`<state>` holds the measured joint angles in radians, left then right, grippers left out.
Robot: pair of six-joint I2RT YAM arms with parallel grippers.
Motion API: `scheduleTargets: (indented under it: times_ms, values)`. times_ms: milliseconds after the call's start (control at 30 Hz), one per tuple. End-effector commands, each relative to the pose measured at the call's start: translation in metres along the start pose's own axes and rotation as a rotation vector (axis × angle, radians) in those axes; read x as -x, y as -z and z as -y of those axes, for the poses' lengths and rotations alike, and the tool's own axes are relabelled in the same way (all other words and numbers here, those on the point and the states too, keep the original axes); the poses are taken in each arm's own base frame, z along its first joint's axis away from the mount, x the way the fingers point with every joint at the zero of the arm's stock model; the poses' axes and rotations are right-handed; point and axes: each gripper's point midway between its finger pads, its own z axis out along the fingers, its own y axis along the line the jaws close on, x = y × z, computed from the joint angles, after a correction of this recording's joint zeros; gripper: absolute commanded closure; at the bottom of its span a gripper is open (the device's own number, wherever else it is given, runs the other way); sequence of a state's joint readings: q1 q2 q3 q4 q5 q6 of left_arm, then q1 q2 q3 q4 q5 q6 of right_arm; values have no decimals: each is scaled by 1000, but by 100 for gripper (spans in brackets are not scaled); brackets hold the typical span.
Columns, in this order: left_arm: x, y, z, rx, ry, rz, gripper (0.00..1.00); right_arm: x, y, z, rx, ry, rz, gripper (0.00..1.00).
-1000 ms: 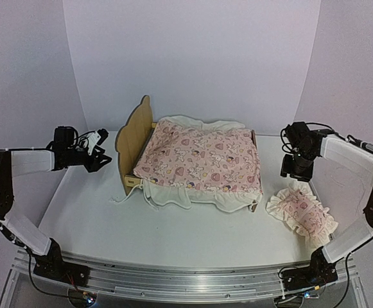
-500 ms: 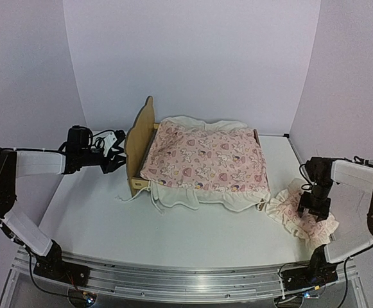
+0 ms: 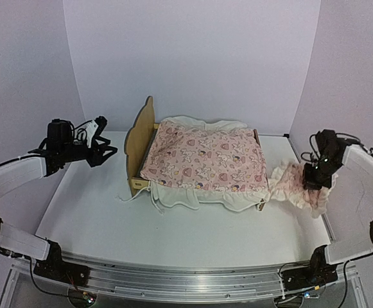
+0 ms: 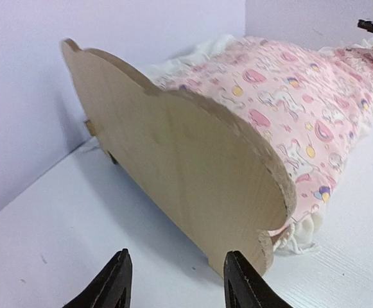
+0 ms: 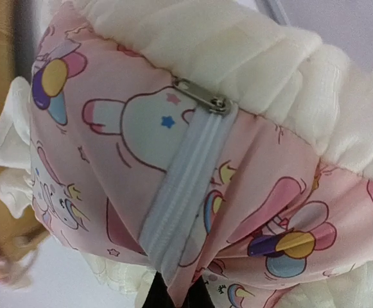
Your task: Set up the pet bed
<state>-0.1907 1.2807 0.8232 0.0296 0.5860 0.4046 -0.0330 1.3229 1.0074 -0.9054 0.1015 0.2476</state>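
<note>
The pet bed (image 3: 139, 138) stands mid-table, its pale-wood bear-ear headboard (image 4: 173, 173) on the left. A pink heart-print quilt (image 3: 205, 157) covers its top. My left gripper (image 3: 104, 149) hovers open just left of the headboard, holding nothing; in its wrist view the right black fingertip overlaps the headboard's lower corner. My right gripper (image 3: 309, 181) is shut on the ruffled pink pillow (image 3: 296, 189), lifted off the table beside the bed's foot end. The right wrist view is filled by the pillow (image 5: 192, 160) and its white zipper (image 5: 180, 199), pinched between the dark fingertips (image 5: 157, 298).
White table (image 3: 173, 231) with a pale backdrop wall behind. The quilt's cream ruffle and a loose cord (image 3: 131, 196) hang down at the bed's near left corner. Metal rail (image 3: 186, 279) along the near edge carries the arm bases.
The right gripper closed on the pillow and raised it off the table toward the bed's foot. The left arm pulled back leftward a little from the headboard.
</note>
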Motion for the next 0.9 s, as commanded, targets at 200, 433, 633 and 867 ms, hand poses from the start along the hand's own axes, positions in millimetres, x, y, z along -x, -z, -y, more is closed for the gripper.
scheduleTargets:
  times_ms: [200, 433, 633, 867]
  values:
    - [184, 82, 9, -65, -51, 424, 39, 95, 256, -112, 606, 344, 865, 100]
    - [226, 54, 151, -574, 129, 370, 7, 61, 281, -242, 823, 563, 1018, 100]
    - [242, 19, 160, -571, 253, 361, 0, 26, 284, -335, 942, 685, 1080, 100]
    - [231, 0, 161, -555, 281, 327, 0, -1, 267, -393, 980, 749, 1018, 100]
